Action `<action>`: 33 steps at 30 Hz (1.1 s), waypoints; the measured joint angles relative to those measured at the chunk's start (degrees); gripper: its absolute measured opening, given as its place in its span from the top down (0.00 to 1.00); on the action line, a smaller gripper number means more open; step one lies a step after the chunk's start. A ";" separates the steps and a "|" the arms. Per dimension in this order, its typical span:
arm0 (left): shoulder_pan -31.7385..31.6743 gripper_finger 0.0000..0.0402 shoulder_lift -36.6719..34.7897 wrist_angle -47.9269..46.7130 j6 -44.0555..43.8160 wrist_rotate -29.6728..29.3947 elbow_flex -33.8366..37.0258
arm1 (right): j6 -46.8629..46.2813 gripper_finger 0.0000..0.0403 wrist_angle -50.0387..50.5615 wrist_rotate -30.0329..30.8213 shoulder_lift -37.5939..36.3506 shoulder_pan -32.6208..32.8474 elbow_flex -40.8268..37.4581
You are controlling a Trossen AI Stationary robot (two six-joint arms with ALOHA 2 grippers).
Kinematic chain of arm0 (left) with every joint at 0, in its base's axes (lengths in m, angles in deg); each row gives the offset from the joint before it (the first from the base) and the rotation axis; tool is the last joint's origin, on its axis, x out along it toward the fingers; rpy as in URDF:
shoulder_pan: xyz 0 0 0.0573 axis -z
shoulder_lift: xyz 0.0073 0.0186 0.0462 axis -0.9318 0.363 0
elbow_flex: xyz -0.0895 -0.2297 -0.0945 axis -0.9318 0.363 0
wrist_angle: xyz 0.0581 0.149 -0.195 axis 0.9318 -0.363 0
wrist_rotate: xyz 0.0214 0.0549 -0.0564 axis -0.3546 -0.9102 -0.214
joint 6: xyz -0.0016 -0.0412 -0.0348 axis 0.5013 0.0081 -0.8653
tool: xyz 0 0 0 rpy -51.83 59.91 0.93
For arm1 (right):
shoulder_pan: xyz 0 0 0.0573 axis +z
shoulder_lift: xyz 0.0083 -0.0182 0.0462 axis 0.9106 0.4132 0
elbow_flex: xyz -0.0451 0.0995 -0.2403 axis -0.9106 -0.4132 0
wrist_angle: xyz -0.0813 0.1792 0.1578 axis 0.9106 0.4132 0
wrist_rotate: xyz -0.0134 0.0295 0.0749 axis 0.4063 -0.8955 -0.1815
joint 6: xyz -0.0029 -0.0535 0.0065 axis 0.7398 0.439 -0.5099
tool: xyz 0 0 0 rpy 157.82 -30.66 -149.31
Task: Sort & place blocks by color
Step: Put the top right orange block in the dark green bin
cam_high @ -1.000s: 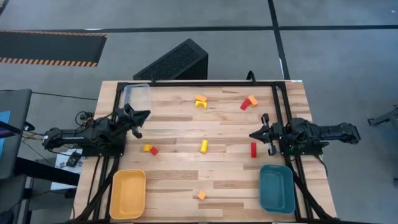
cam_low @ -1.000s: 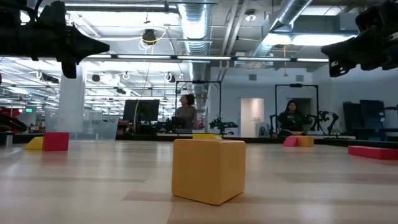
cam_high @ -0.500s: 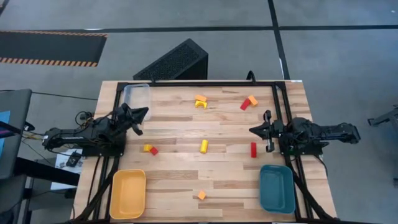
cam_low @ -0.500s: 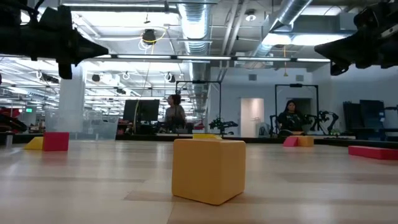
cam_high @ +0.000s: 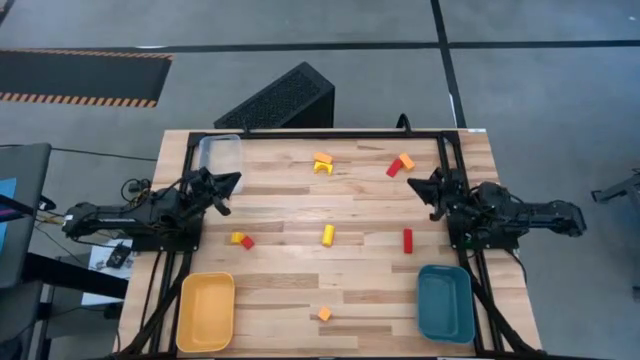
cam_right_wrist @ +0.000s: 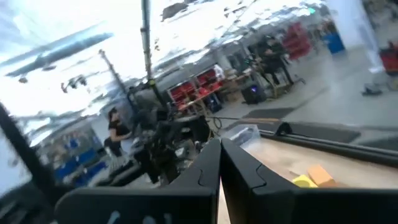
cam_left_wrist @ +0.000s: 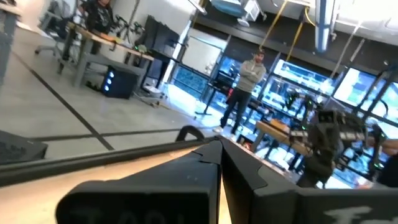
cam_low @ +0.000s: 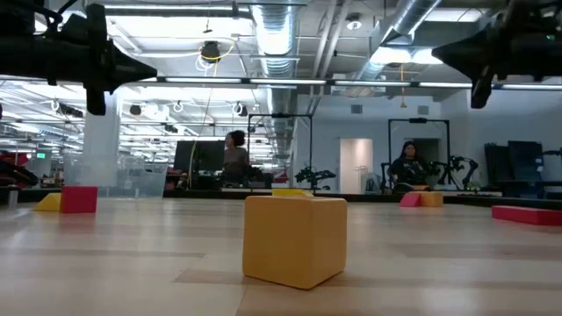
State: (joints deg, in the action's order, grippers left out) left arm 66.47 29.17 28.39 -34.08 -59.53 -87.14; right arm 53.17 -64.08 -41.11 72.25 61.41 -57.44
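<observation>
Blocks lie scattered across the table (cam_high: 290, 205), none yet sorted; the red bar (cam_high: 407, 240), upright lengthwise, sits nearest our right gripper (cam_high: 437, 190), fingers closed and empty, like our left gripper (cam_high: 222, 193).

Your left hand (cam_high: 232, 180) hung raised at its side, fingers pressed together. Your right hand (cam_high: 415, 181) did likewise, angled inward.

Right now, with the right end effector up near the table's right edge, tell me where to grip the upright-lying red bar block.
Grip the red bar block across its narrow width at mid-length, coming straight down. It lies flat and alone on the wooden table, long sides clear.
</observation>
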 joint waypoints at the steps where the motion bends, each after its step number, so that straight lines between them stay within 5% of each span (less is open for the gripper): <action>1: 0.00 1.00 1.23 0.55 -0.06 0.40 -0.18 | -1.55 0.91 -0.06 1.02 2.46 -0.90 1.32; 9: -1.00 0.98 12.08 -7.66 0.43 1.66 -10.85 | -3.34 0.91 -0.93 3.08 29.23 -6.66 16.87; 15: -5.17 0.86 15.26 -21.24 1.47 0.39 -19.89 | -3.23 0.91 3.90 2.77 43.27 -8.34 29.58; 18: -7.88 0.77 15.33 -25.82 1.39 1.14 -22.90 | -3.20 0.91 6.98 2.77 47.18 -8.17 34.42; 25: -12.77 0.61 16.07 -29.87 1.56 13.18 -25.59 | -2.09 0.91 7.23 2.73 52.25 -7.41 41.72; 33: -14.14 0.55 19.40 -28.98 3.72 19.68 -25.59 | -1.78 0.91 7.61 3.70 55.03 -3.55 46.94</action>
State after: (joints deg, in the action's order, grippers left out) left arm 52.33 48.57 -0.59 -30.37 -39.86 -112.74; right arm 51.39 -56.47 -37.42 127.28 57.86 -10.49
